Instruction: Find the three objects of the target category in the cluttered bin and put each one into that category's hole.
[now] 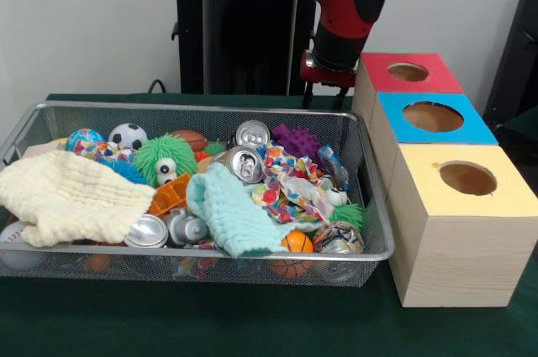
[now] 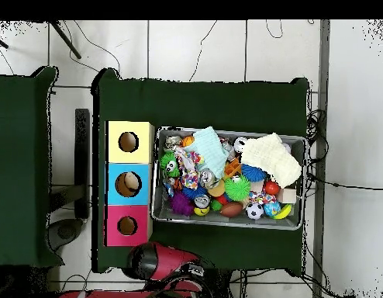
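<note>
The wire-mesh bin (image 1: 210, 107) fills the left and middle of the table and is heaped with clutter. It shows in the overhead view (image 2: 226, 223) too. Crushed cans (image 1: 245, 163) lie among a soccer ball (image 1: 128, 135), a small basketball (image 1: 296, 244), a fuzzy green toy (image 1: 164, 158) and a purple spiky ball (image 1: 294, 140). A pale yellow cloth (image 1: 71, 197), a teal cloth (image 1: 231, 214) and a patterned cloth (image 1: 290, 185) cover part of the heap. My gripper (image 1: 324, 101) hangs open and empty behind the bin's far right corner, outside it.
Three wooden boxes with holes stand in a row at the bin's right: red top (image 1: 409, 72), blue top (image 1: 433, 117), yellow top (image 1: 467, 179). In the overhead view they stand left of the bin (image 2: 127, 184). A green cloth (image 1: 252, 323) covers the table.
</note>
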Controlling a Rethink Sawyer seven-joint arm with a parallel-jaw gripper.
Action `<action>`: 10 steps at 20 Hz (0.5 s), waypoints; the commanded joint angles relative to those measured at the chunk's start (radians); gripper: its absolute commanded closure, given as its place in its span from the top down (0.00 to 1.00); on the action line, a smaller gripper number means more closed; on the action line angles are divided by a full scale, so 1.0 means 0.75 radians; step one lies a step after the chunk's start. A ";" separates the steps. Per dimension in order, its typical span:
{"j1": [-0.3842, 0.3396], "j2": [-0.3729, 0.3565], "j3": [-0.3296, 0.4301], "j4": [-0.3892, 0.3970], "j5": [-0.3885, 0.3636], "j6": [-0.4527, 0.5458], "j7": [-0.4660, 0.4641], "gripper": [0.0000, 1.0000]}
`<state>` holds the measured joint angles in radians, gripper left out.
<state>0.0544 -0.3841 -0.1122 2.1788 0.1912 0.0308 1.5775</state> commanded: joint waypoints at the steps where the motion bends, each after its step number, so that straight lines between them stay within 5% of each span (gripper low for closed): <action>1: -0.011 0.048 0.098 -0.284 0.084 0.042 0.237 1.00; 10: -0.014 0.046 0.075 -0.303 0.069 0.058 0.220 1.00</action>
<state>0.0541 -0.3662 -0.1180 2.1601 0.1910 0.0440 1.5775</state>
